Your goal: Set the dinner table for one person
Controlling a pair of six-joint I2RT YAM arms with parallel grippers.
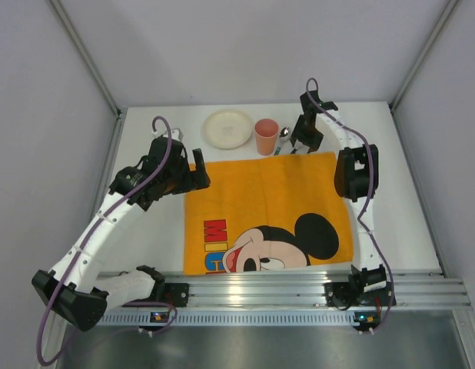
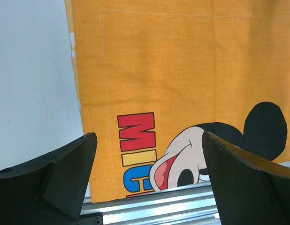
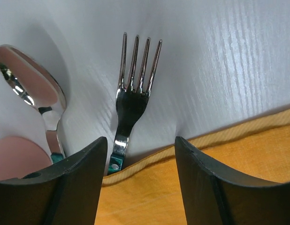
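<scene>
The white dinner table [image 1: 399,200] carries an orange Mickey Mouse mat [image 1: 268,207] in its middle. Behind the mat stand a cream plate [image 1: 228,128] and a pink cup [image 1: 266,137], with a spoon [image 1: 284,135] beside the cup. In the right wrist view a fork [image 3: 132,98] lies tines away, its green handle end at the mat's far edge [image 3: 215,140], with the spoon [image 3: 32,89] to its left. My right gripper [image 3: 140,143] is open and empty, low over that edge with the fork's handle between its fingers. My left gripper [image 2: 149,138] is open and empty above the mat's left part [image 2: 182,70].
A ribbed aluminium rail [image 1: 299,288] runs along the near edge and also shows in the left wrist view [image 2: 149,206]. Grey walls close in the table at the back and sides. Bare white tabletop [image 2: 32,84] lies left of the mat.
</scene>
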